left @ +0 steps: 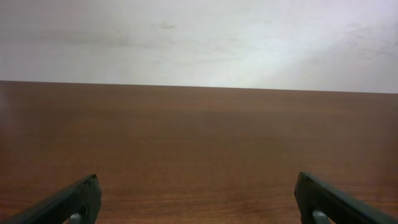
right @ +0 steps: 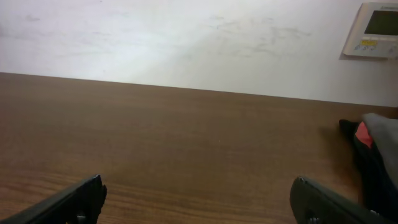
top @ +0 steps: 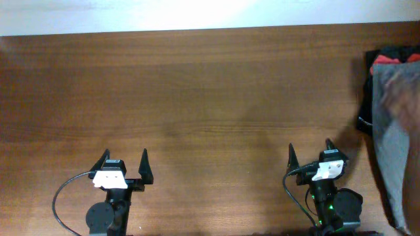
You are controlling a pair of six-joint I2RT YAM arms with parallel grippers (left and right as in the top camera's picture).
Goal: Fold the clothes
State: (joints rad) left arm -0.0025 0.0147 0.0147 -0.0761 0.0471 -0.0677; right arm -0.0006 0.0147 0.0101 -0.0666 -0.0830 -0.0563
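Left gripper (top: 125,159): parked at the near edge of the table (top: 197,98), jaws spread wide, nothing between them but bare wood.
Right gripper (top: 310,152): same story on the other side, jaws wide apart, holding nothing, pointing towards the far wall.
Shorts (top: 397,134): there they are, grey, way over at the right edge of the table and running out of the overhead picture. A blurry hand and arm partly cover them from above, so I can't make out seams or a button.
Dark garment (top: 366,111): sits under the shorts' left side, its black edge poking out towards the middle of the table.
Red cloth (top: 387,60): just a strip showing at the far end of the pile, tucked between the dark fabric and the grey.
Gap: the right gripper is near the pile's near-left corner but not touching it; the left one is well apart from it.
Wall panel (right: 373,28): a small pale control unit on the wall, seen from the right wrist.
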